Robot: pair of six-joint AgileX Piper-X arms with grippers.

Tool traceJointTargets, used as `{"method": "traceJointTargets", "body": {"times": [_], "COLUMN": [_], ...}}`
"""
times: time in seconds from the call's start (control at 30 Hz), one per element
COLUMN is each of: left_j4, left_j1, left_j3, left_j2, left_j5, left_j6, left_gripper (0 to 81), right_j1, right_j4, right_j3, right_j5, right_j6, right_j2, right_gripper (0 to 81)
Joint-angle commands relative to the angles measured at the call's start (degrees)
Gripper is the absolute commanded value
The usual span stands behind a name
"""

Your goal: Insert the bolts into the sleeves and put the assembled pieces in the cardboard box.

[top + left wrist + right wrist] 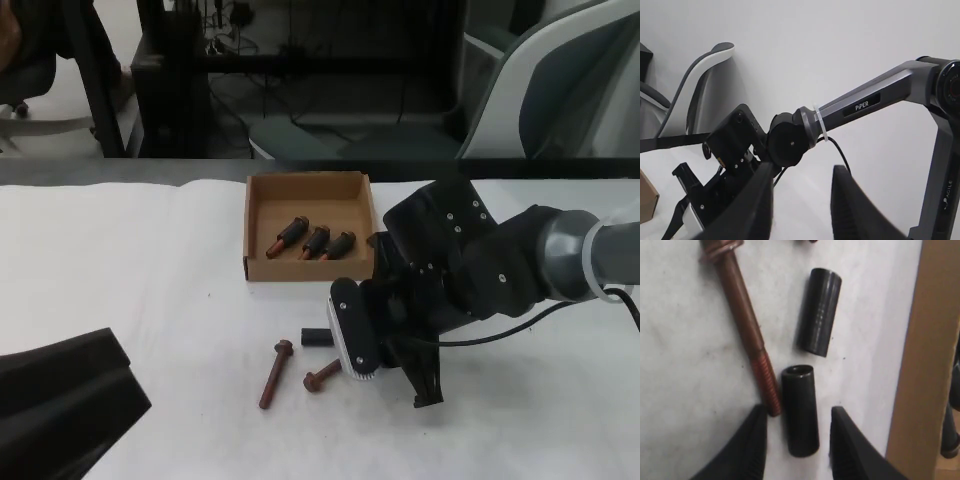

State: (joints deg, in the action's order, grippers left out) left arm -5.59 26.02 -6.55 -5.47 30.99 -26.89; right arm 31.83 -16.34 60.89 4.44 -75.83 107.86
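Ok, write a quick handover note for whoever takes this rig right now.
Left tool: open, empty, held clear of the parts.
Right tool: open, straddling a sleeve on the bench, not gripping.
Nearby, loose: second sleeve, two long bolts.
Done: three assembled pieces in the cardboard box.
To do: sleeve both bolts, box them.

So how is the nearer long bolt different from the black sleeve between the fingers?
The bolt is reddish-brown; the sleeve is black. The bolt is longer and thinner than the sleeve. The sleeve lies between the fingers of the open right gripper; the bolt only ends near one fingertip. Both lie flat on the white cloth.
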Motion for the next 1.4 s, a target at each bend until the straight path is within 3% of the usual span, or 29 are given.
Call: {"method": "traceJointTargets", "body": {"times": [0.0, 0.33, 0.57, 0.8, 0.9, 1.23, 1.37], "left_j4": [-1.2, -1.2, -1.1, -1.1, -1.1, -1.1, -1.1], "left_j1": [-0.1, -0.1, -0.1, -0.1, -0.1, -0.1, -0.1], "left_j3": [0.0, 0.0, 0.0, 0.0, 0.0, 0.0, 0.0], "left_j2": [0.4, 0.4, 0.4, 0.4, 0.4, 0.4, 0.4], "left_j5": [0.0, 0.0, -1.4, -2.9, -2.9, -3.1, -6.3], "left_j6": [0.3, 0.3, 0.3, 0.3, 0.3, 0.3, 0.3], "left_gripper": [38.8, 38.8, 38.8, 38.8, 38.8, 38.8, 38.8], "right_j1": [-0.8, -0.7, -0.7, -0.7, -0.5, 1.8, 2.9], "right_j4": [-0.5, -1.0, -1.2, -5.3, -5.3, -5.3, -6.0], "right_j3": [-0.2, 3.7, 5.1, 5.1, 5.1, 5.1, 4.6], "right_j5": [-1.1, -2.1, -2.1, -2.3, -5.0, -4.4, -4.1], "right_j6": [-1.1, -1.2, -0.7, -0.3, 0.0, 17.9, 26.2], "right_j2": [1.4, 6.3, 7.0, 7.0, 6.8, 0.7, -4.1], "right_gripper": [42.1, 39.9, 19.6, 13.6, 0.3, 0.6, 0.6]}}
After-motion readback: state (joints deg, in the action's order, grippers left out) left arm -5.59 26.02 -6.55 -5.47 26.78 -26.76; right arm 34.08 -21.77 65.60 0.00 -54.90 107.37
